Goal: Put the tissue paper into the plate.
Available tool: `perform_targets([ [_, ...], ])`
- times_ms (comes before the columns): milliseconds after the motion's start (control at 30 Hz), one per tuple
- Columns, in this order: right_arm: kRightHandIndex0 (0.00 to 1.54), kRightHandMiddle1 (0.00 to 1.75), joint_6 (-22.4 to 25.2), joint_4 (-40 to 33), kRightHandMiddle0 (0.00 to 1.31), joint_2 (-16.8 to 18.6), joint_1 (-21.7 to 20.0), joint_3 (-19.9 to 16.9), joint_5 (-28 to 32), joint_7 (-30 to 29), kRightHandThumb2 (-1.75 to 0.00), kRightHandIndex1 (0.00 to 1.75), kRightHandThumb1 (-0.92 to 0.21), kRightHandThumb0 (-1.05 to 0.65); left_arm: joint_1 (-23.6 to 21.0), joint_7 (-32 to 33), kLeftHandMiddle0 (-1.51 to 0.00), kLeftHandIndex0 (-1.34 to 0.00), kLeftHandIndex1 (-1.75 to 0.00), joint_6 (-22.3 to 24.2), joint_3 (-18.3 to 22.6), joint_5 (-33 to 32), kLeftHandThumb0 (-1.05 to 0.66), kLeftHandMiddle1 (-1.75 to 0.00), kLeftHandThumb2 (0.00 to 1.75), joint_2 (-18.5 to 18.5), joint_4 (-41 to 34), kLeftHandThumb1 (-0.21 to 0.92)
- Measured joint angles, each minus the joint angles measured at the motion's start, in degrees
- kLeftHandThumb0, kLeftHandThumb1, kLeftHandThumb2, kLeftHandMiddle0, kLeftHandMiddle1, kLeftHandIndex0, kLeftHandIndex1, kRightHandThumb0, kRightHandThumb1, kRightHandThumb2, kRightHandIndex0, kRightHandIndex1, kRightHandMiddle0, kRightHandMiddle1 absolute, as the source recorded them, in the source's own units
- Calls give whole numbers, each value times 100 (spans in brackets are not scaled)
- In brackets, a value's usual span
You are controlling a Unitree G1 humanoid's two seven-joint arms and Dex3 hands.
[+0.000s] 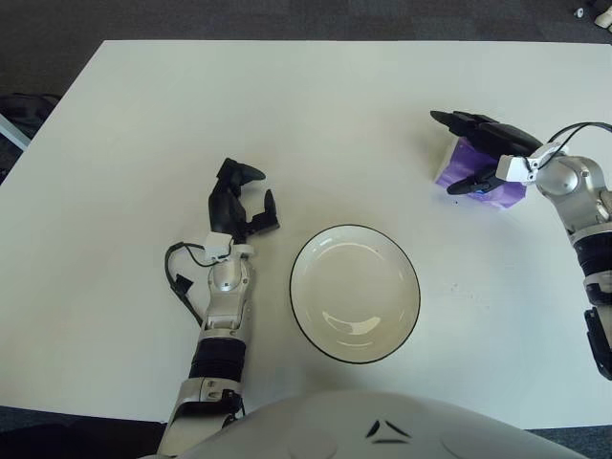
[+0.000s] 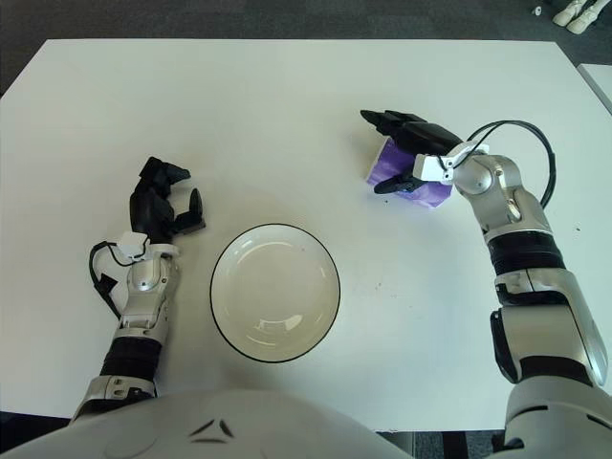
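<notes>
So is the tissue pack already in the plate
No, the plate holds nothing, and the purple tissue pack sits on the table far to its right, under the right hand.

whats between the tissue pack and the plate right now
Nothing: only bare white table lies between the purple tissue pack, under the right hand, and the plate. Both eye views show it. The left hand shows left of the plate.
</notes>
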Motion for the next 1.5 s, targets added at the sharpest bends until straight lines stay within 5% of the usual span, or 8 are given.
perform_targets([
  [433,0,0,13,63,0,28,167,-29,8,-260,-53,0,-54,-102,15,-64,-65,-54,-175,-23,27,1,-1,-164,141,20,-25,21],
  [1500,0,0,673,-1517,0,-445,1421,-575,274,59,-56,0,-55,-105,34,-148,-65,-48,-175,57,46,3,-1,-164,136,82,-60,26],
])
